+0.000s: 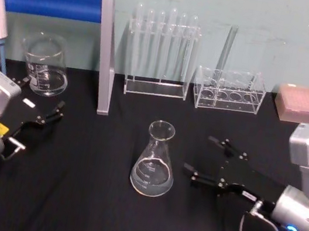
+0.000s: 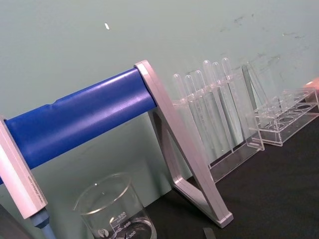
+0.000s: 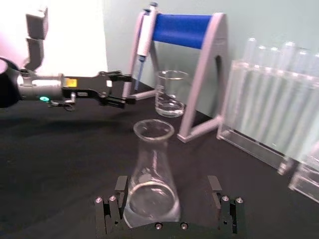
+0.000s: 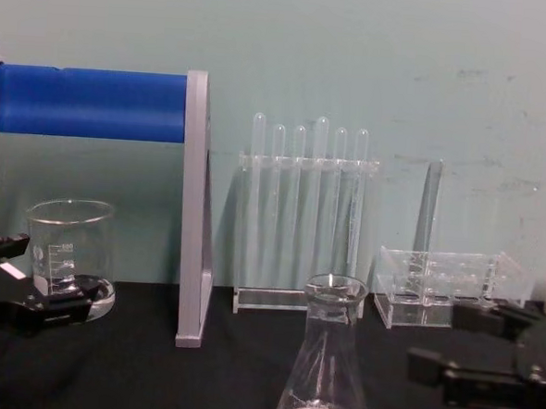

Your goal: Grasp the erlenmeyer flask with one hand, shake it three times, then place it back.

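The flask (image 1: 154, 162) stands upright on the surface (image 1: 81, 198). The right gripper (image 1: 200, 154) is just beside it, the left gripper (image 1: 55, 112) well apart, both with fingers apart.

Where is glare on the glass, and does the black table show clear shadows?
Chest view: a small white glint on the rim of the erlenmeyer flask. Right wrist view: a very bright wall patch behind the left arm, whose left claw is open. Head view: no distinct shadows on the table around the flask or the open right claw beside it.
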`<move>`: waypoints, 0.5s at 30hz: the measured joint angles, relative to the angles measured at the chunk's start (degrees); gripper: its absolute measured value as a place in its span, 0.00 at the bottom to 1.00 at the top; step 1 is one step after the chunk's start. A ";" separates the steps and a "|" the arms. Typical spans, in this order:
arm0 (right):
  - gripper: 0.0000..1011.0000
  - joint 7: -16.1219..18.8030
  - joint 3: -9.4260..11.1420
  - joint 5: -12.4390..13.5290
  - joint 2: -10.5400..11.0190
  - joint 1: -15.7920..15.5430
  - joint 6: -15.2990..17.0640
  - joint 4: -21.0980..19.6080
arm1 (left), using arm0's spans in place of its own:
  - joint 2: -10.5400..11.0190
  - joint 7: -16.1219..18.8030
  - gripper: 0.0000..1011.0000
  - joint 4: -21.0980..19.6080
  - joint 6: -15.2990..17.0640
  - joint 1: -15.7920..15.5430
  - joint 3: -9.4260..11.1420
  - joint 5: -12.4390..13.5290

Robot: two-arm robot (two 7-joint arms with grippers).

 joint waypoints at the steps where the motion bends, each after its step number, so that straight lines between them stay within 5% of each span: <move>1: 0.99 0.70 -0.55 -0.25 -0.61 0.76 -0.20 0.66 | 0.00 0.00 0.99 0.00 0.00 0.00 0.00 0.00; 15: 0.99 4.04 -4.37 -1.68 -5.30 6.43 -1.46 6.51 | 0.00 0.00 0.99 0.00 0.00 0.00 0.00 0.00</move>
